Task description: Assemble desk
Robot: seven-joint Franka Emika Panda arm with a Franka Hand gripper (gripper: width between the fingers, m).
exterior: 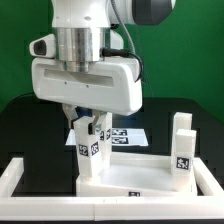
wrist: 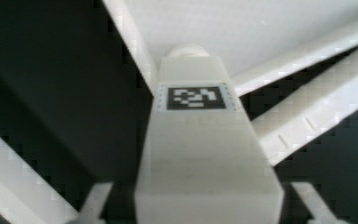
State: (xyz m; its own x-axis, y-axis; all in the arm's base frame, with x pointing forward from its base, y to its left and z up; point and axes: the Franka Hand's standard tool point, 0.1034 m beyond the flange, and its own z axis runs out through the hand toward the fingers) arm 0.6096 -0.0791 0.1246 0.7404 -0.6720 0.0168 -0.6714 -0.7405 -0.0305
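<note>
On the black mat (exterior: 30, 125), inside the large white rail (exterior: 25, 185), a flat white desk top panel (exterior: 135, 172), lying level near the rail's front run. Above the panel's end toward the exterior view's left, the gripper (exterior: 90, 135), pointing straight down, jaws half open, closing on a short white block leg (exterior: 92, 150). Leg upright, between the two fingers (exterior: 78, 135) at its upper part, lower end at or just above the panel surface; cannot tell whether touching. Square black-and-white tags on the leg's face toward the exterior camera. In the wrist view, the same leg (wrist: 197, 150) filling the middle, running away from the camera between the light grey fingertips (wrist: 96, 205) at either side, one tag (wrist: 197, 96) near its far end, slightly blurred. Beyond it in the wrist view, white edges of the panel and rail crossing at angles over the black mat, too soft to separate with certainty. On the exterior view's right, two more white legs (exterior: 181, 145) standing upright close together at or just beside the panel's far end, the nearer one carrying a square tag on its front face. Behind the gripper, flat on the mat, the marker board (exterior: 125, 133), partly hidden by that leg and fingers.
</note>
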